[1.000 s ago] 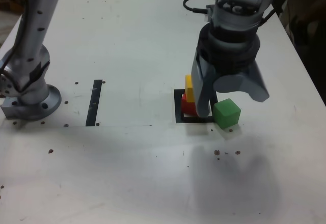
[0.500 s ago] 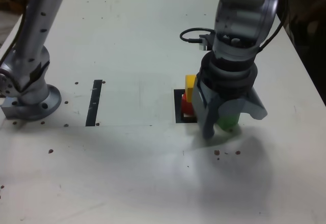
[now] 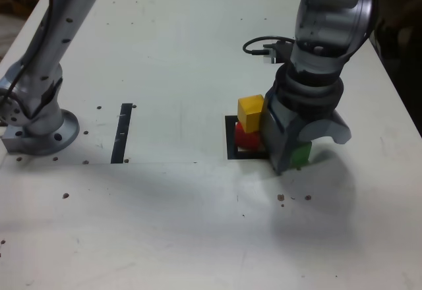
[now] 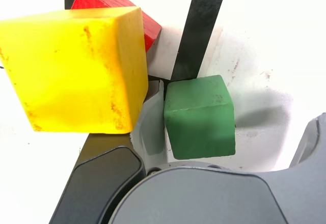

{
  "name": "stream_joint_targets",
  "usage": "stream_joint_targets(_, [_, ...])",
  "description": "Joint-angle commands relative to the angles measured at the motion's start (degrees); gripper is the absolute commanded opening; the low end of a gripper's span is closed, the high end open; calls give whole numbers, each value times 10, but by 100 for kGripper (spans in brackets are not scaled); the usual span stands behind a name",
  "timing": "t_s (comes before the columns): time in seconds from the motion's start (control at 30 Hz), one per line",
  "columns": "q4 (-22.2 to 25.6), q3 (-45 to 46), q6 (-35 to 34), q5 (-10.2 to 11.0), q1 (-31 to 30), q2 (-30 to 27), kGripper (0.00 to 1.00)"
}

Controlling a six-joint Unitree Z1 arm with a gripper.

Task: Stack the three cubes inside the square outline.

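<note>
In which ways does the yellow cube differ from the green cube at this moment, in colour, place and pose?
The yellow cube rests on top of the red cube, inside the square outline; the green cube sits on the table, outside the outline. The yellow cube stands free, while the green cube lies between the open jaws of the gripper. Both are plain, matte blocks of similar size.

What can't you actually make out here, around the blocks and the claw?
- Exterior view: most of the green block is hidden behind the gripper.
- Exterior view: the black square is half covered by the red block and yellow block.
- Wrist view: whether the fingers touch the green block is unclear.
</note>
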Motion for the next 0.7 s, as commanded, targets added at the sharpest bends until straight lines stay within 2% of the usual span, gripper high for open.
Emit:
stream_joint_targets(0.0, [2,-1,2,-4,3,5,93])
stream_joint_targets(0.27, [11,2,5,-15,16,9,78])
stream_joint_targets(0.67, [2,-6,4,-12,18,14,39])
